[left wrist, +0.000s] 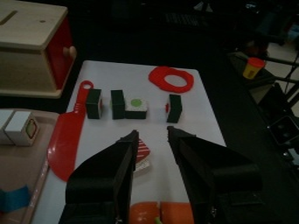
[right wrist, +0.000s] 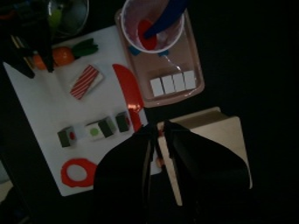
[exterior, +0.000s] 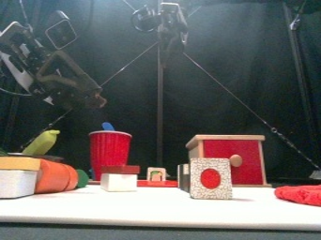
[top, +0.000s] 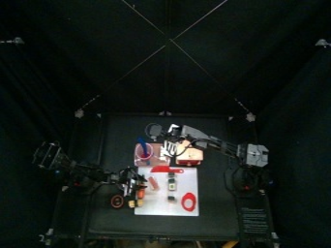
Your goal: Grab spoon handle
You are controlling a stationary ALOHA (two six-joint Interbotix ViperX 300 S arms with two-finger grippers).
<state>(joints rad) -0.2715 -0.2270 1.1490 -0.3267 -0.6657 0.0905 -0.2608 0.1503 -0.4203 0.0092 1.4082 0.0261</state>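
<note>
Top view: I see the left arm (top: 62, 160) reaching in from the table's left side and the right arm (top: 239, 150) reaching in over the back of the white mat (top: 165, 197).

Front view: the red cup (exterior: 109, 153) stands left of the wooden box (exterior: 230, 157), and the blue spoon (exterior: 108, 126) pokes its tip above the cup's rim.

Left wrist view: my left gripper (left wrist: 155, 136) hangs over the mat with its jaws parted and nothing between them. A red toy knife (left wrist: 70, 131) lies beside the sushi pieces (left wrist: 135, 104).

Right wrist view: my right gripper (right wrist: 163, 131) hovers above the wooden box's edge, jaws nearly shut and gripping nothing. The spoon's handle leans out of the cup, which sits in a pink tray (right wrist: 193, 74), well apart from these jaws.
</note>
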